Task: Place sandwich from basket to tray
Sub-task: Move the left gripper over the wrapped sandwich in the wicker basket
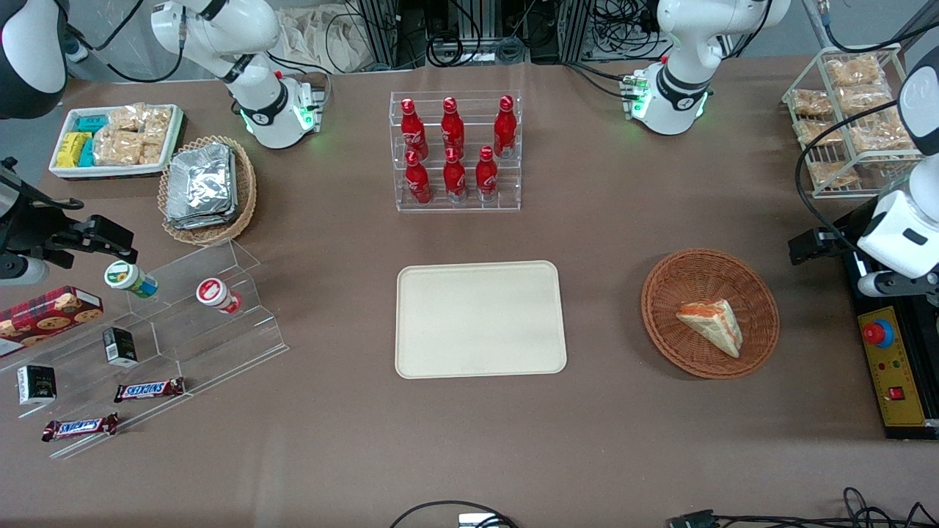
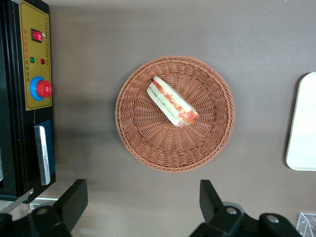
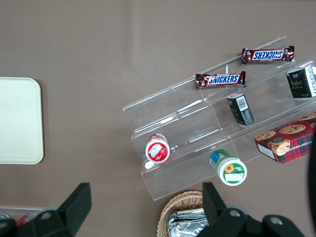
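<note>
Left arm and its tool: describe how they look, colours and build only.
The left arm has a glossy white shell with dark grey joint bands and a black cable looping along it. Its white base shows a black ring and green lights. The tool is matte black, with two flat, blunt fingers spread wide apart on a black body with round screw heads.

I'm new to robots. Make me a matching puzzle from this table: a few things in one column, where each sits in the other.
1. triangular white-bread sandwich
2. flat cream plastic tray
3. red bottles
4. working arm's hand

A. open, above the table beside the round brown wicker basket
B. in a clear rack
C. in the wicker basket
D. bare, mid-table

Pairs: 1-C, 2-D, 3-B, 4-A
</note>
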Controlling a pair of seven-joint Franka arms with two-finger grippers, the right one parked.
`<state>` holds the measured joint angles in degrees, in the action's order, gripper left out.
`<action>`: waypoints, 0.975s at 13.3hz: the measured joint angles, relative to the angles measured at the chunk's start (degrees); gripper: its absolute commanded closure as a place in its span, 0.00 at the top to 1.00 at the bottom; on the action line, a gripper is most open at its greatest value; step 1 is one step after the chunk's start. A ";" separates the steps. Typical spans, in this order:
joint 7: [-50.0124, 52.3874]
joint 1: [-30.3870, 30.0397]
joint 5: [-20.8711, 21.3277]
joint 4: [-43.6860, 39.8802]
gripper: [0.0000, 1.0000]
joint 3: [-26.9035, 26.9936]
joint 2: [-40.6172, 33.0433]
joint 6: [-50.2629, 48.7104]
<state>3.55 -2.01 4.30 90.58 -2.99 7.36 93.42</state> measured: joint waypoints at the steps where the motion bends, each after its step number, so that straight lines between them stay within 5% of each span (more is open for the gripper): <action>1: 0.00 0.00 0.00 -0.01 1.00 0.00 0.06 0.00; 9: 0.56 -0.01 0.00 -0.09 1.00 0.00 3.11 0.27; 13: 12.69 -0.18 -0.03 0.05 1.00 0.08 8.12 2.65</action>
<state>16.23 -2.18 4.26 90.63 -2.91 15.48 96.07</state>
